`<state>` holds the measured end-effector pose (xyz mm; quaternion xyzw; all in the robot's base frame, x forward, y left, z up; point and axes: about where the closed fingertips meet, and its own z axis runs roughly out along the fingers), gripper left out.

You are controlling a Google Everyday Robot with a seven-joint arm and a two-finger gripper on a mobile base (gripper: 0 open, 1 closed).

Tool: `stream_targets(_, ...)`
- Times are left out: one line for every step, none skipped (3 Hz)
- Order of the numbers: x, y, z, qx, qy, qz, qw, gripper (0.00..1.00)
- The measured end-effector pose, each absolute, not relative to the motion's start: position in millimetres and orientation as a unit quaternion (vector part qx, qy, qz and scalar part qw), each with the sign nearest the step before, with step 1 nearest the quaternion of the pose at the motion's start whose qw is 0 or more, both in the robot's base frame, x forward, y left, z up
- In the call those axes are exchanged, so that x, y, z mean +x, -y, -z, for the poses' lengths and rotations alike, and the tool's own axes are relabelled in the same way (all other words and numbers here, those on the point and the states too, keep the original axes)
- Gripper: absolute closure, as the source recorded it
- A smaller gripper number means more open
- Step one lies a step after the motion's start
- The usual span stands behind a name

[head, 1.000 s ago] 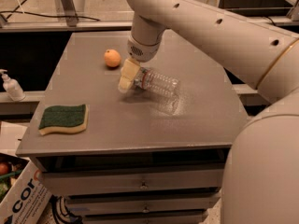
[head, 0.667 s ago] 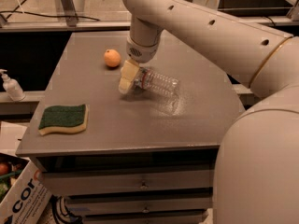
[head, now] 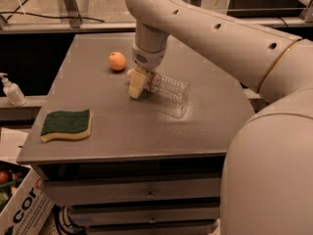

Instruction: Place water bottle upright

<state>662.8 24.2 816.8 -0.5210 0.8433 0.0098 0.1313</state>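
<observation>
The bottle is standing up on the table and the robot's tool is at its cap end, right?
Not quite. The bottle is lying on its side, not standing up; the camera view shows it. The rest is right: it is on the table, and the tool is at its cap end.

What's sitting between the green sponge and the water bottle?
Camera view: only the gripper, at the cap end of the water bottle; table from there to the sponge is bare.
</observation>
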Motion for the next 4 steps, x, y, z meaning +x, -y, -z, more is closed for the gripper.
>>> stream_targets(662,-24,-818,-0.521,-0.844,-0.010,0.131,0.63)
stream_targets(662,-24,-821,-0.521,-0.844,-0.010,0.131,0.87)
stream_targets(666,-25,-847,-0.514,-0.842,-0.028,0.160,1.00)
stream_targets(670,-28,-890,-0.507,-0.832,-0.069,0.214,1.00)
